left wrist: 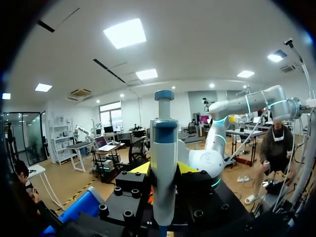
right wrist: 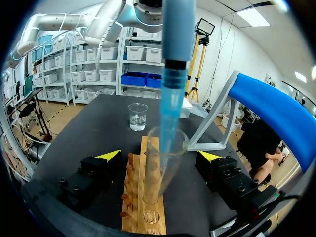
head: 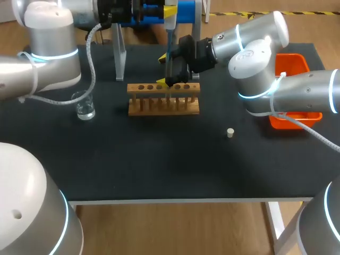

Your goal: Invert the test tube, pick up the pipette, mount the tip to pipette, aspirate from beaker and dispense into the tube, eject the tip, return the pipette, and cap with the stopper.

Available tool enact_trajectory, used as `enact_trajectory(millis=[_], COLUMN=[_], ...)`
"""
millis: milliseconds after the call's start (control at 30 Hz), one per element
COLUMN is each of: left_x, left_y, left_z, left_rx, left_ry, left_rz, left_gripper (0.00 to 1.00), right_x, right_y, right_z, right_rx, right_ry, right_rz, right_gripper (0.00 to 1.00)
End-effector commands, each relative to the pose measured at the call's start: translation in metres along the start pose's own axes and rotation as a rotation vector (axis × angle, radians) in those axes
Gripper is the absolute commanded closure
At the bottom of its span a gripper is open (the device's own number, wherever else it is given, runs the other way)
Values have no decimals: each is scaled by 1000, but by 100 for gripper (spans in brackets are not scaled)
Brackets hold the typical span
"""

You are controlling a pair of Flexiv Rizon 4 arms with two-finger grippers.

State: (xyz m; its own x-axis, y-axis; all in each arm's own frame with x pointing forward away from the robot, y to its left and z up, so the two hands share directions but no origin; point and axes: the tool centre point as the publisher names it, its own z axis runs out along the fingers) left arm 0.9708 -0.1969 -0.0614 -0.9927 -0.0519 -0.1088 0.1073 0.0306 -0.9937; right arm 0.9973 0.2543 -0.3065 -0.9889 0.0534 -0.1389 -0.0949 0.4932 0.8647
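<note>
My left gripper is shut on the blue and white pipette, held upright above the wooden rack. The pipette's blue tip reaches down into the mouth of a clear test tube standing upright in the rack. My right gripper is open wide, one finger on each side of the tube, touching neither it nor the pipette. A glass beaker with clear liquid stands left of the rack. The small pale stopper lies on the table to the right.
An orange bin sits at the table's right edge, partly behind my right arm. The pipette stand with its blue top stands at the back, behind the rack. The black table top stretches in front of the rack.
</note>
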Motion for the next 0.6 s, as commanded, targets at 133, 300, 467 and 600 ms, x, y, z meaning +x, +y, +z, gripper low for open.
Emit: enact_trajectory(millis=[133, 300, 467, 600], left_x=[2, 1, 0, 0], left_y=[1, 1, 2, 5], left_z=[1, 2, 5, 6], left_rx=[-10, -16, -25, -22], left_ry=[-4, -3, -3, -2], left_rz=[10, 22, 27, 29], left_gripper=[100, 100, 100, 100], right_x=[0, 0, 0, 0], right_y=[0, 0, 0, 0], right_z=[0, 0, 0, 0], right_rx=[2, 2, 2, 2], right_ry=[0, 0, 0, 0], right_rz=[0, 0, 0, 0], right_gripper=[0, 0, 0, 0])
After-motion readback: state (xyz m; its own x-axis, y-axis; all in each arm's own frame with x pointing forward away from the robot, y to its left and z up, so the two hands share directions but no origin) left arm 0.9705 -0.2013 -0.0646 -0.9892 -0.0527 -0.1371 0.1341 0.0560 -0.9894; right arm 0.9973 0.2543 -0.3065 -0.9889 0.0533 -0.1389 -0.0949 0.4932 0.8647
